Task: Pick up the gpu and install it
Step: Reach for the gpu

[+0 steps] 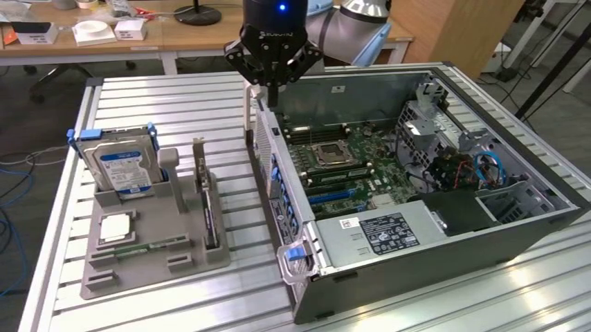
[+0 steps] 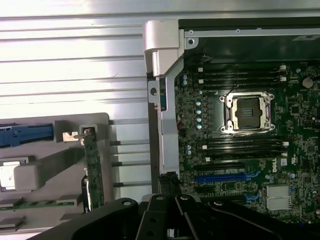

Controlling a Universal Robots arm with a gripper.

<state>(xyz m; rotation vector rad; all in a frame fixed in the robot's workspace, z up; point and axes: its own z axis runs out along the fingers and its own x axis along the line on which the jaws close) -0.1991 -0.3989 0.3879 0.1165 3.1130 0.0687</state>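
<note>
The arm (image 1: 356,21) stands at the far side of the table (image 1: 157,97). Its wrist is turned straight down, so that the gripper (image 1: 265,100) is held upright over the back wall of the open computer case (image 1: 443,242) — at the far corner of that wall in the exterior view. The fingers (image 1: 266,86) are pressed together to one point, and nothing is gripped between them. In the wrist view the gripper (image 2: 168,186) is seen as dark links that meet just beside the case wall. The main board (image 2: 240,150) lies on one side of this wall and the gray tray (image 2: 102,122) on the other.

The gpu (image 1: 206,204) is not yet picked up. It is stood on its thin edge in a slot of the gray tray (image 1: 138,277), at the exterior view's left of the case, with its silvery bracket at the far end. The hard drive (image 1: 122,166) is stood in the same tray, near the card and further to the exterior view's left. The gpu (image 2: 93,172) is not touched by the gripper — a clear gap is kept between them.
</note>
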